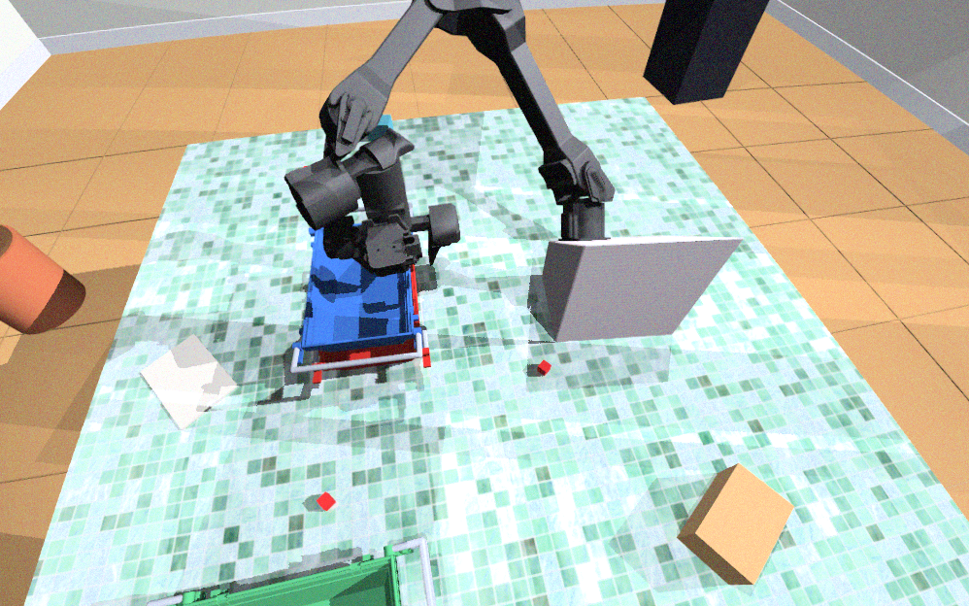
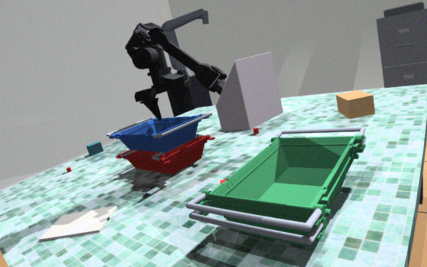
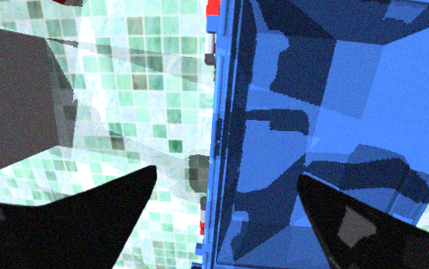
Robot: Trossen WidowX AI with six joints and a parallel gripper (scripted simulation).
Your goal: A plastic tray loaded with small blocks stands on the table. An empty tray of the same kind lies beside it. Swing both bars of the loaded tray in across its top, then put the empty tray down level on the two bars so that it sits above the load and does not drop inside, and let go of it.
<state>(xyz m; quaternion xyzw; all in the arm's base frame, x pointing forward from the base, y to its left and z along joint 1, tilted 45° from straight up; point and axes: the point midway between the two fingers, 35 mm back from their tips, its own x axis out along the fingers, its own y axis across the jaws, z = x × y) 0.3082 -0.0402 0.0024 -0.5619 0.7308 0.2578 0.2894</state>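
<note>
gripper (image 3: 224, 190): fingers spread wide, empty, straddling the blue tray's long rim
blue tray (image 2: 163, 133): sits atop red tray (image 2: 176, 154), above its load
room: open tiles beside rim; white wedge (image 1: 628, 286) near
table (image 1: 500, 443): green mosaic

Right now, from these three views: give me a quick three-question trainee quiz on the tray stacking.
1. True or false: the end effector is shut on the blue tray.
2. What does the blue tray sit above? A) green tray B) red tray C) tan box
3. Fill in: in the wrist view, the blue tray's long rim runs ____ the two fingers.

Key:
1. False; it is open and holds nothing.
2. B, the red tray.
3. Between.
</note>
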